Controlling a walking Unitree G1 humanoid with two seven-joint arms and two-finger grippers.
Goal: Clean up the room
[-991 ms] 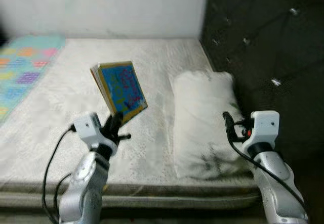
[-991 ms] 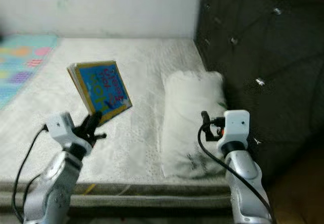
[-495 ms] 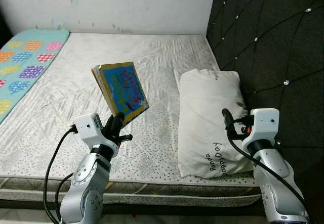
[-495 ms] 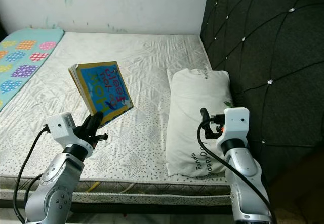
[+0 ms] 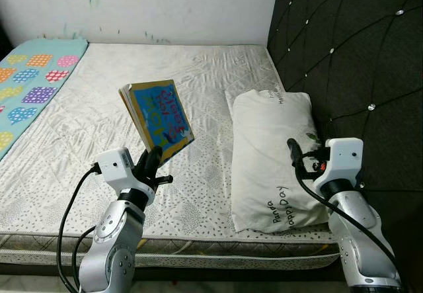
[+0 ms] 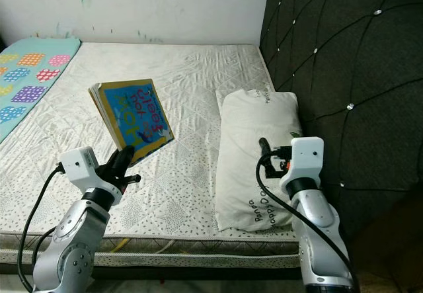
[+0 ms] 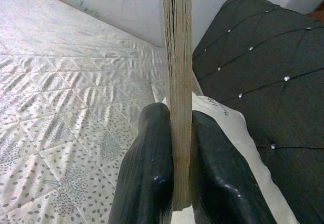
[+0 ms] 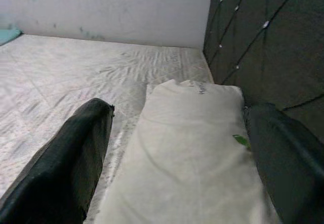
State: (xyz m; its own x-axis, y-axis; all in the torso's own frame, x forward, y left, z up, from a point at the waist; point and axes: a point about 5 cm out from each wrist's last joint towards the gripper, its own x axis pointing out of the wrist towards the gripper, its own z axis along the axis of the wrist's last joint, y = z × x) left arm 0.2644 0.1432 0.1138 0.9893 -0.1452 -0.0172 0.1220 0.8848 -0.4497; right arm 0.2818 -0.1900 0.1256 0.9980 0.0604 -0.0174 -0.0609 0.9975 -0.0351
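1. jaws of the left gripper [image 7: 174, 183] are pinched on the lower edge of a blue book [image 5: 158, 118], held tilted in the air above the bed [image 5: 86, 108].
2. jaws of the right gripper [image 8: 177, 153] are spread wide — hovering over the near end of a white pillow [image 5: 274, 157], not touching it.
3. book sits up and forward of the left gripper, well apart from the right one; the pillow lies between book and dark quilted headboard [image 5: 357, 55].
4. left wrist view shows the book edge-on — its cover is hidden there.
5. cover print is too small to read; a patterned blanket [image 5: 26, 94] is cut off at the frame's left edge.
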